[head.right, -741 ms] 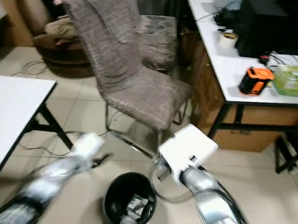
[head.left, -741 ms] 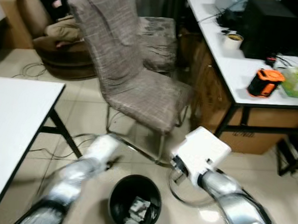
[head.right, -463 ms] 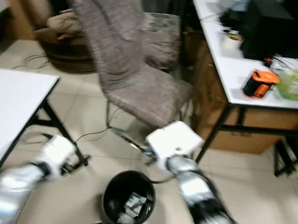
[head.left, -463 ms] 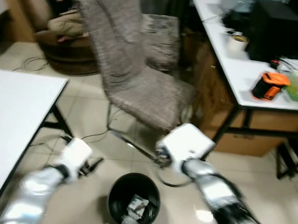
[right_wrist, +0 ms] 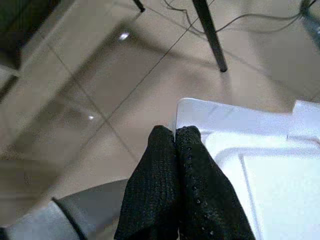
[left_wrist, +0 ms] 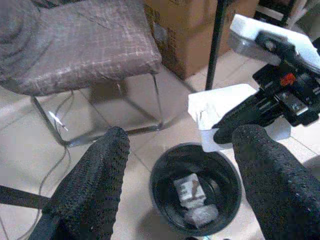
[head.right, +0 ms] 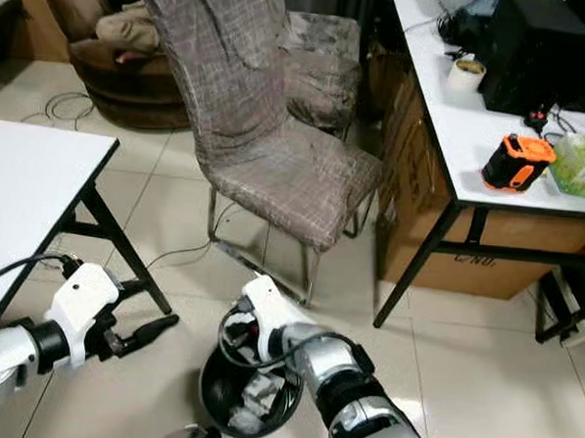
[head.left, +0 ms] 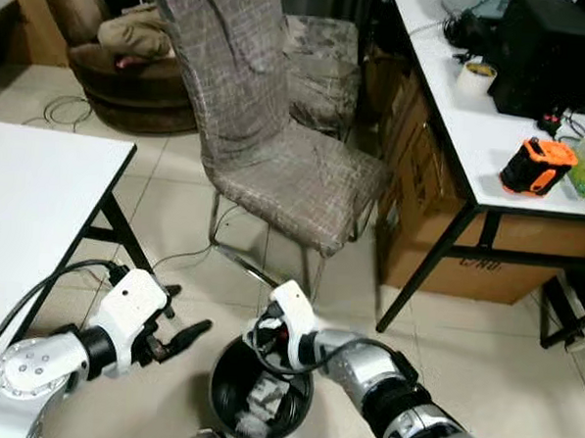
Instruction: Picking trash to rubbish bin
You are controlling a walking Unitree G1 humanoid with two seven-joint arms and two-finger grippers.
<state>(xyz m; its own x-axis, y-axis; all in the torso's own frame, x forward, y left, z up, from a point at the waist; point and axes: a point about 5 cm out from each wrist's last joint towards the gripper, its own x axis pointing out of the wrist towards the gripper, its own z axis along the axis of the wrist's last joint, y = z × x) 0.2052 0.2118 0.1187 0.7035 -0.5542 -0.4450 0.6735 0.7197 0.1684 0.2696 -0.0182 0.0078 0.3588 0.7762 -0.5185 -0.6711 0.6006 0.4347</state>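
Clenched tight, my right claw (left_wrist: pixel 227 131) pinches a white piece of trash (left_wrist: pixel 220 107) just above the rim of the black rubbish bin (head.left: pixel 226 397), at the side nearest the grey chair (head.left: pixel 275 169). Crumpled paper (left_wrist: pixel 189 190) already lies at the bin's bottom. My left claw (head.left: pixel 183 336) hangs released beside the bin, fingers spread with nothing between them, near the corner of the white table (head.left: pixel 39 196). Across the floor, an orange tool (head.left: pixel 536 165) sits at the desk's (head.left: pixel 454 129) edge.

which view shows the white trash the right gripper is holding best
The left wrist view: the white trash hangs whole above the rubbish bin, pinched by the right gripper. The right wrist view crops it; in the eye views the arm hides it.
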